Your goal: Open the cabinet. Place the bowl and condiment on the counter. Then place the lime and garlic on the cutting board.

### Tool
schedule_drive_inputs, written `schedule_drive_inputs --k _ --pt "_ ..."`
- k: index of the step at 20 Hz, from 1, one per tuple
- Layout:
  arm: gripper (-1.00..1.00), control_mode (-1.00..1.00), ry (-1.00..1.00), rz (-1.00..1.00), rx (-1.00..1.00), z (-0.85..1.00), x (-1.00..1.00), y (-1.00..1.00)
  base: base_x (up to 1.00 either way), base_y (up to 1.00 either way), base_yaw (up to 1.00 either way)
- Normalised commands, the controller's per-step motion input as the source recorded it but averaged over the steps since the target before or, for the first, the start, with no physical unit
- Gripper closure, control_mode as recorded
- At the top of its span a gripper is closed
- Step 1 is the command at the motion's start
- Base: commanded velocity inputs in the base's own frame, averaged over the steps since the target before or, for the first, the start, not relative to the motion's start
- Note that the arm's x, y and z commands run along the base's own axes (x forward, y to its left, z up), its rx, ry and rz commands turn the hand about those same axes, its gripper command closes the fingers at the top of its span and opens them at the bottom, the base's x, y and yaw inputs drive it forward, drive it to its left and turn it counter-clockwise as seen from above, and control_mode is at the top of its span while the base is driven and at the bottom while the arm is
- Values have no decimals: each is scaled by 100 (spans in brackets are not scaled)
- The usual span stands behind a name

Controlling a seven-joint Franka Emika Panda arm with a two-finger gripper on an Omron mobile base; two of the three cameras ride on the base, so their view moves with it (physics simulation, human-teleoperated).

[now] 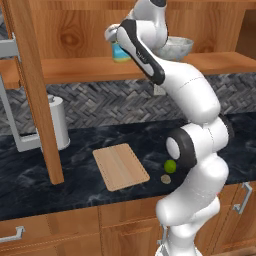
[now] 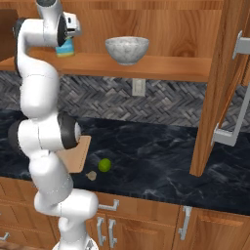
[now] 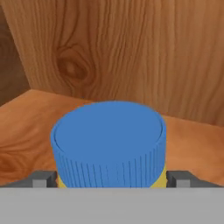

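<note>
The cabinet stands open, its left door (image 1: pixel 37 90) and right door (image 2: pixel 219 88) swung out toward me. On its shelf (image 2: pixel 166 66) stands the condiment (image 3: pixel 109 140), a blue-lidded yellow jar (image 1: pixel 120 53) (image 2: pixel 65 48). My gripper (image 3: pixel 111 178) is at the jar, with one dark fingertip (image 3: pixel 43 178) pressed against each side of the yellow body. The speckled bowl (image 2: pixel 127 49) (image 1: pixel 177 47) sits on the same shelf, to the jar's right. Down on the counter (image 2: pixel 161 156), the lime (image 1: pixel 170 166) (image 2: pixel 104 165) and garlic (image 1: pixel 165 178) (image 2: pixel 91 175) lie just right of the cutting board (image 1: pixel 121 166).
A white paper-towel roll (image 1: pixel 59 122) stands on the counter behind the left door. The two open doors hang over the counter on either side of my arm. A wall outlet (image 2: pixel 139 88) sits in the herringbone backsplash. Low drawers and doors run under the counter.
</note>
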Motion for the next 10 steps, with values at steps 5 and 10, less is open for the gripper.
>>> schedule_drive_inputs --k 5,10 --pt "100 -100 -19 0 -6 -64 -100 -32 0 0 0" --pt "100 -100 -18 0 2 16 -100 -42 0 0 0"
